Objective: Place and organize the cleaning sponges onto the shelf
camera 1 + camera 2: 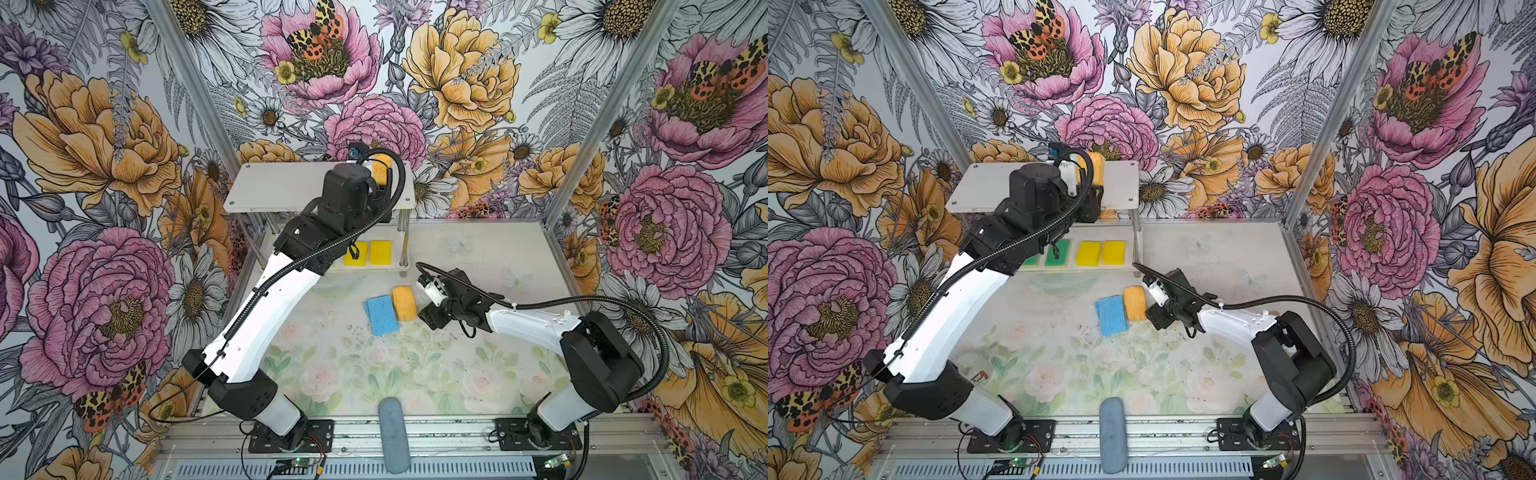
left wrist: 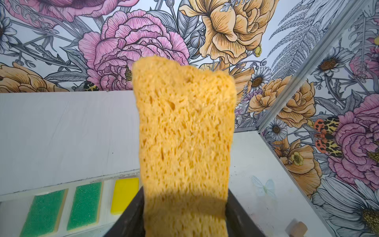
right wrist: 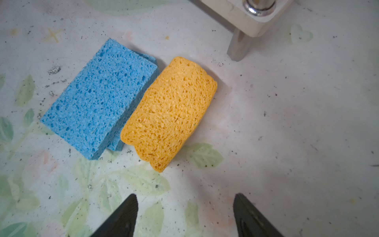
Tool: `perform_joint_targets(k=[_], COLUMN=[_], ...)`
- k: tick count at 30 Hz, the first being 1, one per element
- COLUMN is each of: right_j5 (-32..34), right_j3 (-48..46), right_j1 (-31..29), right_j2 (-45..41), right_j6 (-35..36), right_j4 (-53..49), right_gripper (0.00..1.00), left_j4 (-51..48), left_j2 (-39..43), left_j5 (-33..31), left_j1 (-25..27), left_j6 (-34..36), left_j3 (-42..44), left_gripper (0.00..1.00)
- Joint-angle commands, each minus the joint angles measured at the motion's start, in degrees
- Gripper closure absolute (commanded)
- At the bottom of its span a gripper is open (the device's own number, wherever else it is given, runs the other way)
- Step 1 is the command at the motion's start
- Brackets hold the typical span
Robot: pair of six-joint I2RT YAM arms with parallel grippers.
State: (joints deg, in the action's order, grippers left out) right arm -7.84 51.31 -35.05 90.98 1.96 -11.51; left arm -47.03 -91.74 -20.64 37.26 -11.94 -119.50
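My left gripper [image 2: 184, 205] is shut on a porous pale orange sponge [image 2: 184, 123], held over the right end of the shelf's top board [image 1: 282, 187]. On the lower board lie two bright yellow sponges [image 1: 1088, 253] and two green-topped sponges [image 1: 1057, 252], side by side in a row. Two blue sponges [image 3: 98, 98] are stacked on the table, the lower one peeking out. A second pale orange sponge [image 3: 170, 110] lies against them. My right gripper [image 3: 185, 207] hovers open just right of that sponge, nothing between its fingers.
A grey-blue oblong cylinder [image 1: 393, 434] lies across the table's front edge. A wooden piece [image 2: 299, 227] shows at the corner of the left wrist view. The shelf's front right post [image 3: 259, 5] stands close to the sponges on the table. Floral walls enclose three sides.
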Motion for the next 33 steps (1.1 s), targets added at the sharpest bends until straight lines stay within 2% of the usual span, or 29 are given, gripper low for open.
perform_joint_targets(k=[1,16,33], right_j5=[-0.2,0.4,0.6], right_j3=[0.6,-1.3,-1.4], right_j1=[0.1,0.1,0.1], right_j2=[0.5,-1.1,-0.8], right_j6=[-0.7,-0.7,-0.9], right_j4=[1.0,1.8,1.9], right_gripper=[0.24,0.24,0.24], left_j4=[-0.7,-4.6,-4.9], left_j2=[-2.8,-14.7,-19.8], left_j5=[-1.9,3.8,6.9], left_j1=[-1.4,-8.4,-9.7], left_j6=[2.3,-0.1,-2.0], left_j3=[-4.7,-15.4,-17.3], left_gripper=[0.49,0.49,0.49])
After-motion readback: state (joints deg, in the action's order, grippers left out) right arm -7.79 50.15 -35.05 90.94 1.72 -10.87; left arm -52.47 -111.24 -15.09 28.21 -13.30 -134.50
